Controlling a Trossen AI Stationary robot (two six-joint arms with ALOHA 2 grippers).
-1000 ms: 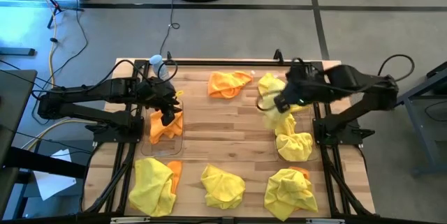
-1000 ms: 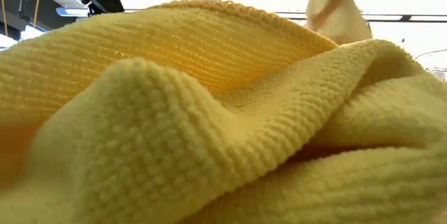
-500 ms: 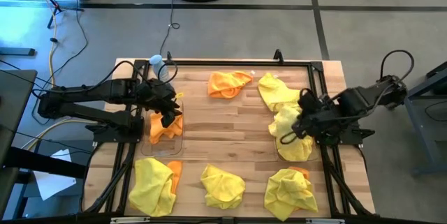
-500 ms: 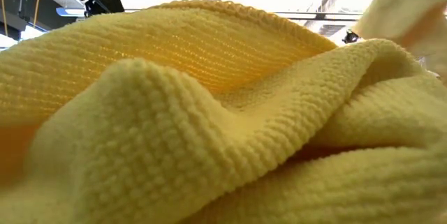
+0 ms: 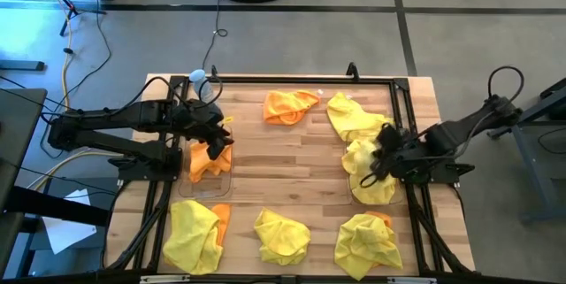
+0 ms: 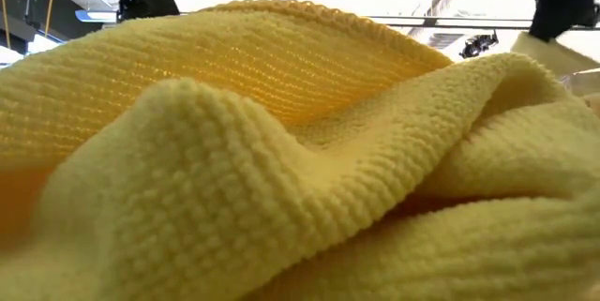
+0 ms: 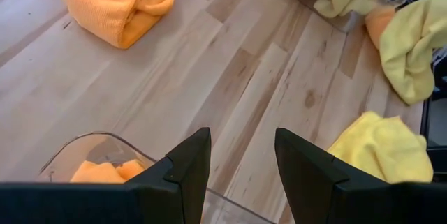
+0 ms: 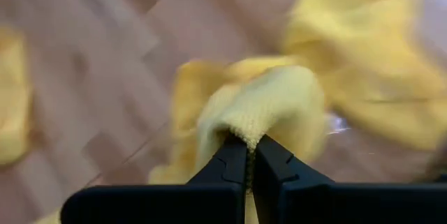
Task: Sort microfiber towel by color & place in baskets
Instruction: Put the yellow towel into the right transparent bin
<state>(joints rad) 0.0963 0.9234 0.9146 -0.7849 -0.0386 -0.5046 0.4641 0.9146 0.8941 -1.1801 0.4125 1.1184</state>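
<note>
While our right gripper [image 8: 248,155] pinches a fold of soft yellow microfiber towel [image 5: 364,156] over the right clear plastic basket [image 5: 373,197], we risk draping cloth over the rim if we release off-centre. Our left gripper [image 7: 241,158] hangs part open and empty above the left clear basket [image 5: 209,180], which holds an orange towel [image 5: 210,158].

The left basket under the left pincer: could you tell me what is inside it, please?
The left basket holds orange cloth. The open left pincer above hides part of it; how many cloths cannot be told.
</note>
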